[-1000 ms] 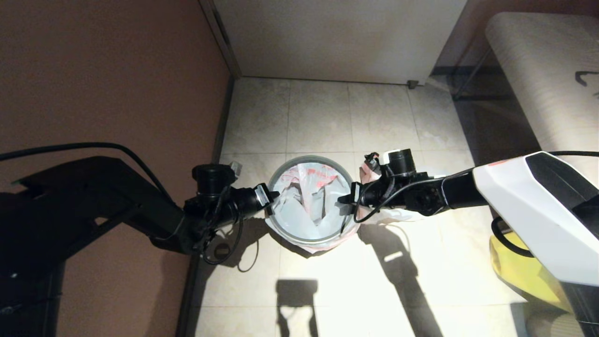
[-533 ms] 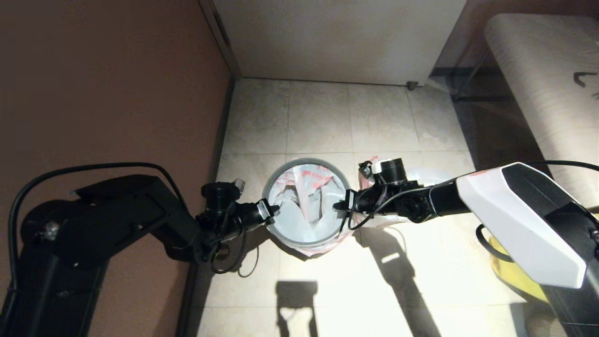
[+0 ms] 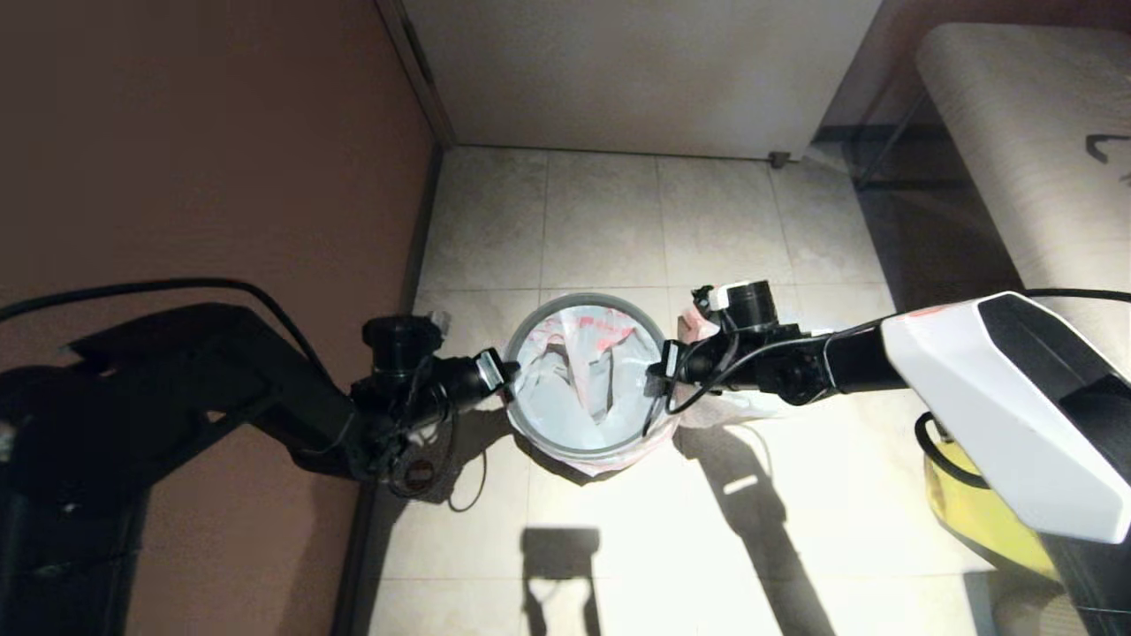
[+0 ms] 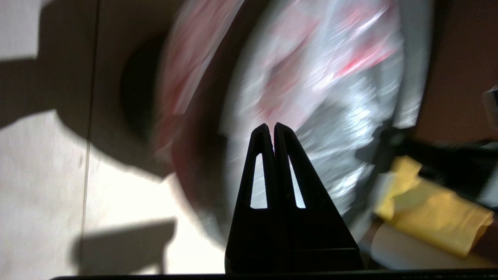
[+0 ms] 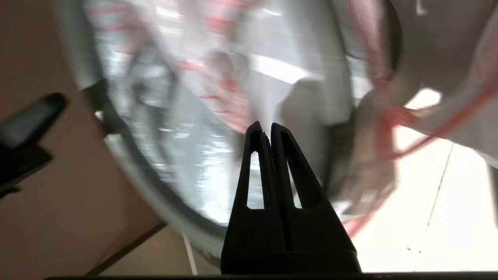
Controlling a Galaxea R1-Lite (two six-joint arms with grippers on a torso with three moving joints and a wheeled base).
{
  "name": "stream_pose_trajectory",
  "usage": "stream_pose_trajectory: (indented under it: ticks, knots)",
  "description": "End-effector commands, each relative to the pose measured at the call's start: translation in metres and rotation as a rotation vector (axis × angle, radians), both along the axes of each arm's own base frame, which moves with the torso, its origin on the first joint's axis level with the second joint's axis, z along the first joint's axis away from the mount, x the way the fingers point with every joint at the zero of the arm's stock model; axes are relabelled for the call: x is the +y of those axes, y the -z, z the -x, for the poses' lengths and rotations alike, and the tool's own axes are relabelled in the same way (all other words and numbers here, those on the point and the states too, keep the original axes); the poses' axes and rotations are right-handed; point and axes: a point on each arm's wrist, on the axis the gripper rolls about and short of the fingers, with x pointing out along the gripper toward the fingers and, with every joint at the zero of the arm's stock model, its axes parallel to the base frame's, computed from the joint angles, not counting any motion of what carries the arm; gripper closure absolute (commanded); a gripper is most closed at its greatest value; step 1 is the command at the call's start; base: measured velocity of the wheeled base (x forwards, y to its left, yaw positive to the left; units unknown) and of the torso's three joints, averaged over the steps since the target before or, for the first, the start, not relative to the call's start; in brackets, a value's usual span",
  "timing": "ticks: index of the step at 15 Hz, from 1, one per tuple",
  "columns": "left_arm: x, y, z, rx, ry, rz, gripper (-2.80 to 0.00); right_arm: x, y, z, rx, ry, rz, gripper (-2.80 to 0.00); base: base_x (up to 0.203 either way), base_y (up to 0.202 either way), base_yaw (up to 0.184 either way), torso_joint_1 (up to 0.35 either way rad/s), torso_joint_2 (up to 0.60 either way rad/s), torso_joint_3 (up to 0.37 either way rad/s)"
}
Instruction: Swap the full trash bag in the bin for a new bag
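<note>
New bag (image 3: 590, 375): thin, limp, slippery film lining bin (image 3: 530, 435) on floor, best pinched at rim fold; left end effector (image 3: 514, 374) and right end effector (image 3: 654, 371) closed, empty, at opposite rim sides.

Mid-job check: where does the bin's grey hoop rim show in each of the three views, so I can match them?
Head view: the grey hoop rim circles the new bag at centre, between both pincers.
Left wrist view: blurred pale arc beyond the shut left pincer.
Right wrist view: blurred grey arc beside the shut right pincer.
Shared landmark: the bag's red print.
</note>
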Motion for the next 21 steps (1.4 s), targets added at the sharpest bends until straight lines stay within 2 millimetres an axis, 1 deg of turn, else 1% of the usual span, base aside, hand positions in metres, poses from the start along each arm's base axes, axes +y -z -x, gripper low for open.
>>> stream_pose_trajectory:
  ticks: [1,3,4,5,6,7,8,10,12,15,16,17,19,21]
  knots:
    - [-0.009,-0.092,0.037,-0.2,0.034,0.038,0.0,-0.001,-0.075,0.032,-0.122,0.027,-0.028,0.0,0.0,0.0,0.0,0.0,0.0,0.0]
    - [-0.012,-0.145,0.078,-0.293,0.019,0.002,0.0,-0.01,-0.129,0.068,-0.223,0.08,0.007,0.0,0.0,0.0,0.0,0.0,0.0,0.0]
    - [-0.012,-0.166,0.101,-0.324,-0.005,-0.032,0.0,-0.017,-0.15,0.087,-0.263,0.118,0.042,0.0,0.0,0.0,0.0,0.0,0.0,0.0]
    - [-0.01,-0.181,0.123,-0.355,-0.045,-0.077,0.0,-0.027,-0.168,0.106,-0.291,0.156,0.074,0.0,0.0,0.0,0.0,0.0,0.0,0.0]
    - [-0.006,-0.192,0.143,-0.382,-0.091,-0.125,0.0,-0.037,-0.183,0.125,-0.311,0.204,0.114,0.0,0.0,0.0,0.0,0.0,0.0,0.0]
    - [-0.001,-0.198,0.162,-0.385,-0.126,-0.173,0.0,-0.048,-0.193,0.144,-0.33,0.263,0.16,0.0,0.0,0.0,0.0,0.0,0.0,0.0]
    - [0.007,-0.2,0.178,-0.374,-0.153,-0.24,0.0,-0.059,-0.196,0.162,-0.338,0.311,0.209,0.0,0.0,0.0,0.0,0.0,0.0,0.0]
    - [0.02,-0.201,0.205,-0.352,-0.256,-0.394,0.0,-0.083,-0.187,0.197,-0.316,0.355,0.301,0.0,0.0,0.0,0.0,0.0,0.0,0.0]
    - [0.026,-0.206,0.231,-0.37,-0.324,-0.431,0.0,-0.109,-0.181,0.235,-0.316,0.401,0.359,0.0,0.0,0.0,0.0,0.0,0.0,0.0]
    - [0.05,-0.185,0.263,-0.367,-0.378,-0.534,0.0,-0.138,-0.181,0.285,-0.355,0.466,0.373,0.0,0.0,0.0,0.0,0.0,0.0,0.0]
    - [0.057,-0.179,0.271,-0.372,-0.392,-0.568,0.0,-0.146,-0.179,0.298,-0.364,0.483,0.373,0.0,0.0,0.0,0.0,0.0,0.0,0.0]
    - [0.063,-0.177,0.275,-0.378,-0.42,-0.581,0.0,-0.153,-0.177,0.309,-0.372,0.501,0.372,0.0,0.0,0.0,0.0,0.0,0.0,0.0]
    - [0.077,-0.18,0.279,-0.414,-0.528,-0.575,0.0,-0.168,-0.178,0.336,-0.41,0.548,0.35,0.0,0.0,0.0,0.0,0.0,0.0,0.0]
    - [0.091,-0.187,0.29,-0.462,-0.624,-0.553,0.0,-0.179,-0.166,0.356,-0.413,0.582,0.351,0.0,0.0,0.0,0.0,0.0,0.0,0.0]
